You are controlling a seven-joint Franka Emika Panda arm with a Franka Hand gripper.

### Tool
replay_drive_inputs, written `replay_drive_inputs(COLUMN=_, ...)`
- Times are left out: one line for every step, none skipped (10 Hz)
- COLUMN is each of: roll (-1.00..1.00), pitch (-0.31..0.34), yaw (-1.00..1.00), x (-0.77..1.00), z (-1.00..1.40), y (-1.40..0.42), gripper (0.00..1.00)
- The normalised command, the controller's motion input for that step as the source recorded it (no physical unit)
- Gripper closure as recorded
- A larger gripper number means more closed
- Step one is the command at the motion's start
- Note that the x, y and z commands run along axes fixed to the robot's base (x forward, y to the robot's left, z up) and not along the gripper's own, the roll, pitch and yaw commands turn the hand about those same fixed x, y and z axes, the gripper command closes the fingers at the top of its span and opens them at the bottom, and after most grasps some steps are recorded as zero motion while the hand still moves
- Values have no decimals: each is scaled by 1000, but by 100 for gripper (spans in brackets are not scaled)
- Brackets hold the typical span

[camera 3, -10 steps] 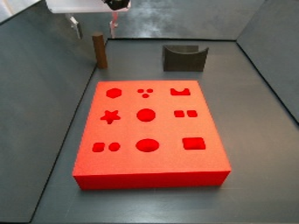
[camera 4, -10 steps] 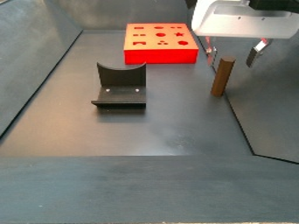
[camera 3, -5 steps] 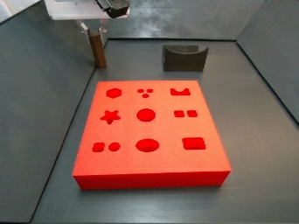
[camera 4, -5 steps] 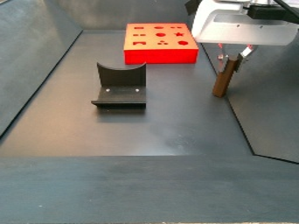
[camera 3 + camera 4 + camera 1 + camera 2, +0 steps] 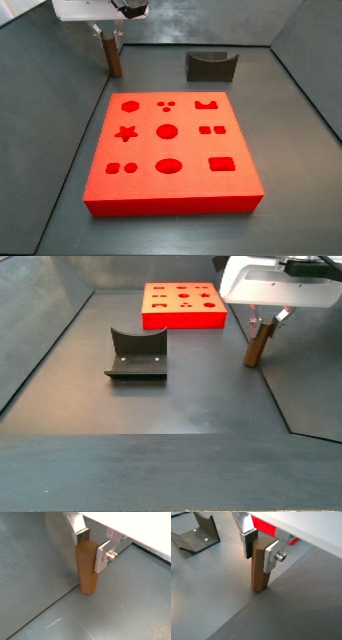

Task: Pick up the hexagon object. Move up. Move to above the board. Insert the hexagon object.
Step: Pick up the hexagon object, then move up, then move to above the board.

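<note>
The hexagon object [image 5: 87, 572] is a slim brown peg standing on the grey floor, its foot still down, leaning slightly in a side view [image 5: 254, 348]. It also shows in a wrist view [image 5: 257, 574] and a side view [image 5: 114, 60]. My gripper [image 5: 91, 548] sits over the peg's top with both silver fingers pressed against its sides, shut on it; it also shows in three other views [image 5: 259, 551] [image 5: 111, 36] [image 5: 266, 322]. The red board [image 5: 194, 150] with shaped holes lies apart from the peg, also seen in a side view [image 5: 181, 320].
The dark fixture [image 5: 210, 66] stands on the floor beyond the board's far edge, also seen in a side view [image 5: 136, 354] and a wrist view [image 5: 198, 534]. Sloping grey walls enclose the floor; the peg stands close to one wall seam.
A second ago the fingers were spread wide and higher beside the peg. They came down and closed on its top. Hardly anything has moved in the last half second.
</note>
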Motion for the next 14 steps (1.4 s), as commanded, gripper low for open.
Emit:
replay_drive_inputs(roll=0, pitch=0, yaw=0, x=0, z=0, y=0, gripper=100)
replay_drive_inputs(roll=0, pitch=0, yaw=0, x=0, z=0, y=0, gripper=100)
replay_drive_inputs(roll=0, pitch=0, yaw=0, x=0, z=0, y=0, gripper=100)
replay_drive_inputs(roll=0, pitch=0, yaw=0, x=0, z=0, y=0, gripper=100)
replay_drive_inputs(roll=0, pitch=0, yaw=0, x=0, z=833, y=0, gripper=100)
replay_drive_inputs(roll=-1, pitch=11, yaw=-33, x=-22, z=817, y=-20, gripper=100)
replay_drive_inputs(roll=-1, pitch=18, yaw=-33, x=-36, z=774, y=-21, gripper=100)
replay_drive_inputs(roll=2, pitch=22, yaw=-30, x=-37, z=654, y=-15, gripper=100)
replay_drive_inputs(roll=4, pitch=26, yaw=-27, x=-34, z=580, y=-11, gripper=100)
replay_drive_inputs(roll=8, pitch=35, yaw=-23, x=-28, z=416, y=-4, gripper=100)
replay_drive_inputs(roll=11, pitch=40, yaw=-21, x=-26, z=285, y=-1, gripper=100)
replay_drive_inputs(roll=46, pitch=-144, yaw=-32, x=115, z=1000, y=30, gripper=100)
replay_drive_inputs(roll=47, pitch=-125, yaw=-31, x=118, z=1000, y=32, gripper=100)
replay_drive_inputs(roll=39, pitch=-42, yaw=-28, x=105, z=1000, y=32, gripper=100)
